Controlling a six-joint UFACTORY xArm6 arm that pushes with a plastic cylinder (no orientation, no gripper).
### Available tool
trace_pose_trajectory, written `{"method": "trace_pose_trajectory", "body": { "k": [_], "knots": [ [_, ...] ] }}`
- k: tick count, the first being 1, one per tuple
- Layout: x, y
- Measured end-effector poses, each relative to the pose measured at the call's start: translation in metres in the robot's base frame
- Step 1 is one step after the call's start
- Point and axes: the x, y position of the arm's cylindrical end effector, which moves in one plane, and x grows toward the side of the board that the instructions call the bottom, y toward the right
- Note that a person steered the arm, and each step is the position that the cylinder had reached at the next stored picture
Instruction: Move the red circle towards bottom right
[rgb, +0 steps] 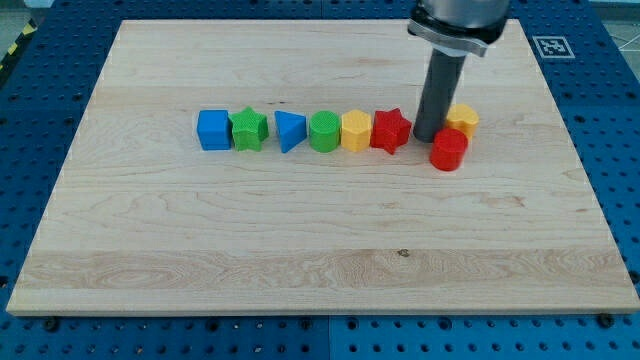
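Note:
The red circle (449, 149) stands on the wooden board (320, 260), right of centre. My tip (428, 138) rests on the board just at its upper left, touching or nearly touching it. The tip stands between the red star (390, 130) on its left and a yellow block (462, 118) on its right, whose shape is partly hidden by the rod. The red circle sits just below the yellow block.
A row of blocks runs leftward from the red star: a yellow block (356, 131), a green circle (323, 131), a blue triangle (289, 131), a green star (248, 129) and a blue square (213, 130).

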Motion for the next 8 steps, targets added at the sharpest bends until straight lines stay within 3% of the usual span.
{"method": "trace_pose_trajectory", "body": {
  "k": [4, 8],
  "knots": [
    [0.086, 0.041],
    [0.112, 0.095]
  ]
}}
